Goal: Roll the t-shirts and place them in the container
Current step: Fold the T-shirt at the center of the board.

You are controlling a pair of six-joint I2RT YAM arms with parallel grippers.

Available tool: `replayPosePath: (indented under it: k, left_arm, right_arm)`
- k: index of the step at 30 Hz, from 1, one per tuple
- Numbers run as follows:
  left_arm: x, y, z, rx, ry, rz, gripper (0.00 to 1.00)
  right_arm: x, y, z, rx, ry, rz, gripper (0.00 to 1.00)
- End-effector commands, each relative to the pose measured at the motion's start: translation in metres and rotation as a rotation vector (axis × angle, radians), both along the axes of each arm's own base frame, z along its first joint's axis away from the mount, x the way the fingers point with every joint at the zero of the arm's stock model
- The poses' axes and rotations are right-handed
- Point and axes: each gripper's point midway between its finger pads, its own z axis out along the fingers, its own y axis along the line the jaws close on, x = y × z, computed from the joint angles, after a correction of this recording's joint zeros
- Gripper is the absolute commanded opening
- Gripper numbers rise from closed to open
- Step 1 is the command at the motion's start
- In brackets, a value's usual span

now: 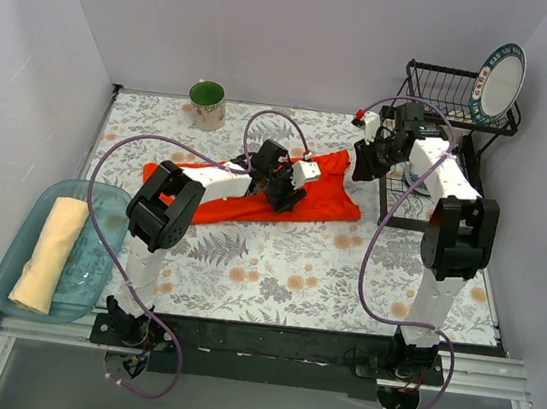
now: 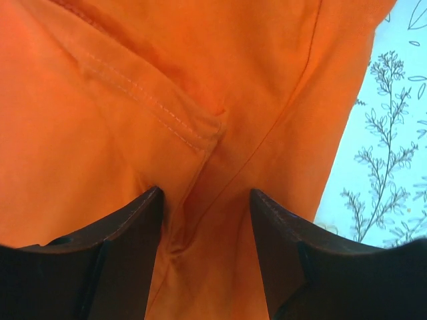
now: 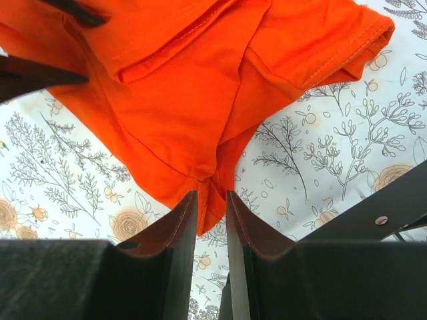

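The bright orange-red t-shirt [image 1: 327, 194] lies spread across the middle of the flower-print table. My left gripper [image 1: 285, 196] is down on its middle. In the left wrist view the left gripper [image 2: 205, 193] is open, with a puckered fold of the shirt [image 2: 200, 80] between the fingers. My right gripper [image 1: 362, 166] is at the shirt's far right corner. In the right wrist view the right gripper [image 3: 212, 193] is slightly open above a corner of the shirt [image 3: 180, 87]. The pale cream-yellow t-shirt [image 1: 50, 251] lies rolled in a tray.
A blue tray [image 1: 97, 242] sits at the near left edge. A green mug [image 1: 207, 105] stands at the back left. A black wire dish rack [image 1: 449, 97] with a plate [image 1: 499, 83] stands at the back right, close behind my right arm.
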Motion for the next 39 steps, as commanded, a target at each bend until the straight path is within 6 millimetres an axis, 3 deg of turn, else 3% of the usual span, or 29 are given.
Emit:
replayPosePath:
  k: [1,8,12,16,21,26,32,39]
  left_arm:
    - [0.026,-0.018,0.034,-0.045,-0.136,0.029,0.51]
    - [0.034,-0.021,0.035,-0.035,-0.164,0.064,0.51]
    - [0.04,-0.018,0.045,-0.027,-0.186,0.089,0.51]
    - [0.039,-0.024,0.043,-0.036,-0.168,0.062,0.51]
    - [0.038,-0.035,0.039,-0.064,-0.129,0.031,0.49]
    - [0.043,-0.04,0.045,-0.086,-0.131,0.035,0.32]
    - [0.036,-0.035,0.06,-0.131,-0.114,0.015,0.01]
    - [0.048,-0.002,0.067,-0.168,-0.064,0.248,0.0]
  right_arm:
    - [-0.002,-0.004,0.017,0.072,-0.002,-0.038,0.31]
    - [-0.016,-0.004,0.003,0.099,0.055,-0.025,0.31]
    - [-0.038,0.001,-0.019,0.117,0.158,0.016,0.29]
    - [-0.043,-0.002,-0.039,0.098,0.192,0.009,0.29]
    - [-0.043,-0.003,-0.048,0.093,0.217,0.01,0.28]
    - [-0.038,-0.003,-0.051,0.088,0.22,0.004,0.28]
    - [-0.04,-0.004,-0.057,0.079,0.236,0.002,0.28]
    - [-0.038,-0.006,-0.058,0.067,0.232,-0.001,0.28]
